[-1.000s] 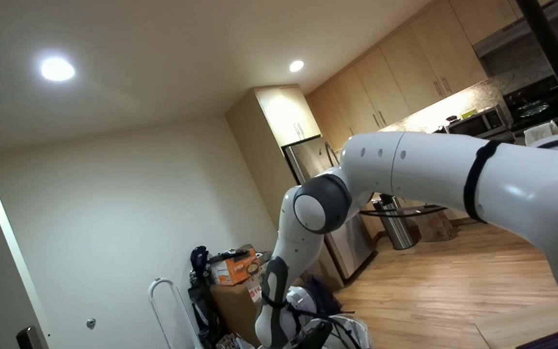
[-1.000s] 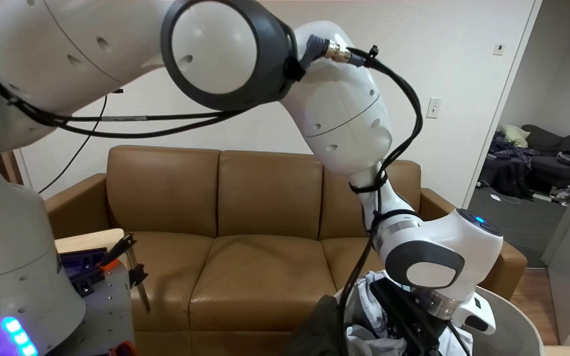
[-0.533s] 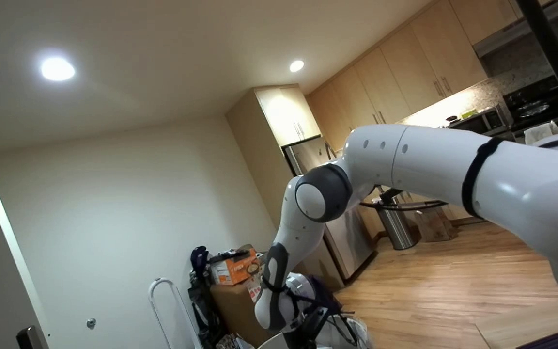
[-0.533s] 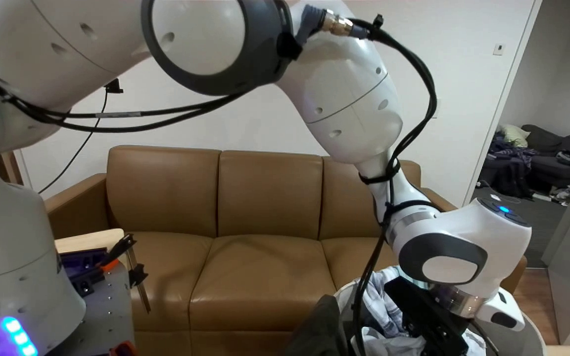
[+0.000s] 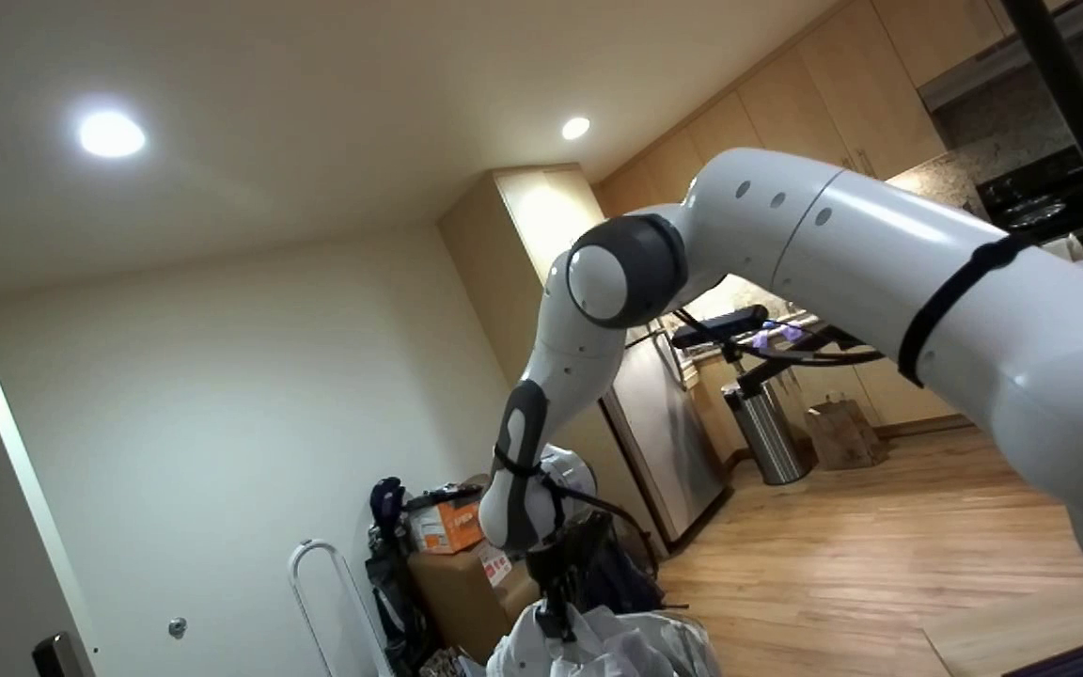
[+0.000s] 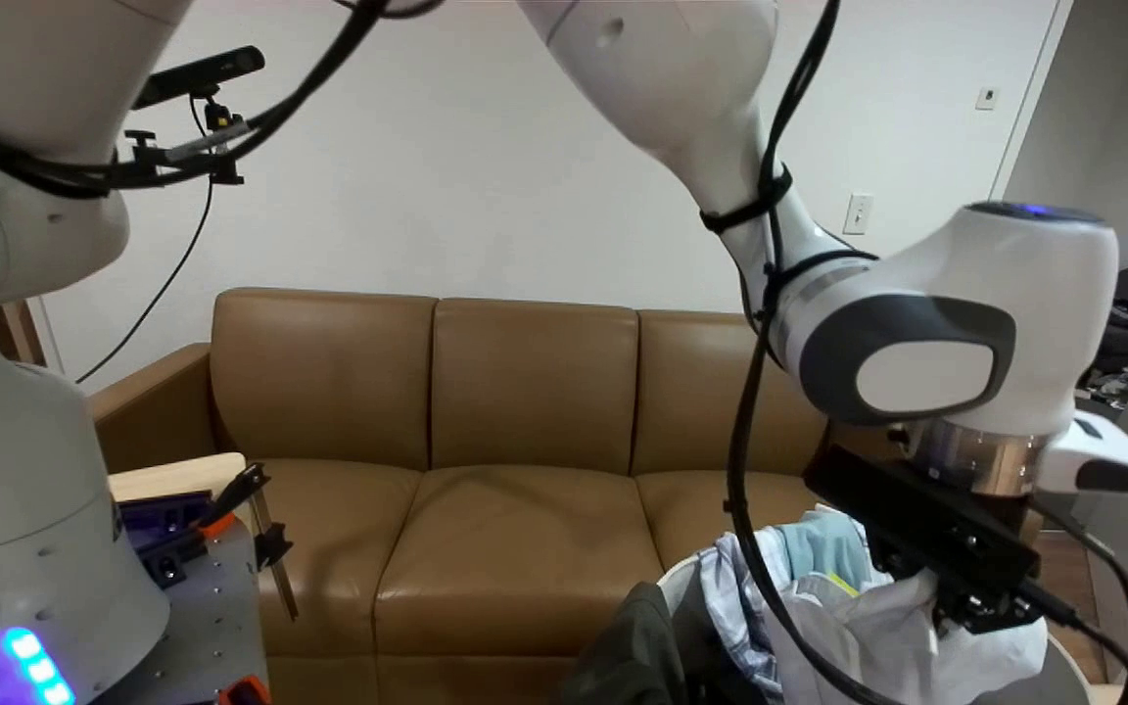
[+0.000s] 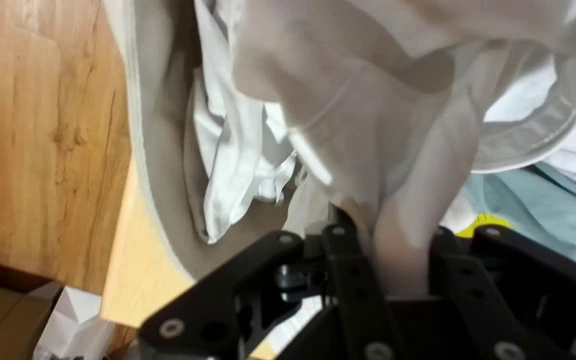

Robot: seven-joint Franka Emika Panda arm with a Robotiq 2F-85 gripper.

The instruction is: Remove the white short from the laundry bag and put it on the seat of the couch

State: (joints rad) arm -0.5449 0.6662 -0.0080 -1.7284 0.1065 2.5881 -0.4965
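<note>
over the laundry bag [image 7: 160, 150], the black gripper [image 7: 390, 230] pinches a bunched white garment [image 7: 353, 115] between its fingers, the garment fanning toward twelve o'clock in the wrist view; in an exterior view i see the brown couch [image 6: 530, 382] at the bag's ten o'clock.

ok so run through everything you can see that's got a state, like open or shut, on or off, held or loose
End effector, shut on the shorts.
Shorts, held, crumpled; can't tell if clear of the bag.
Bag, open at the top, clothes inside.
Couch, shorts not yet on it.
Ceiling lights, on.
Base light, glowing blue.
Upper cabinets, shut.
Fridge, looks shut, partly hidden.
</note>
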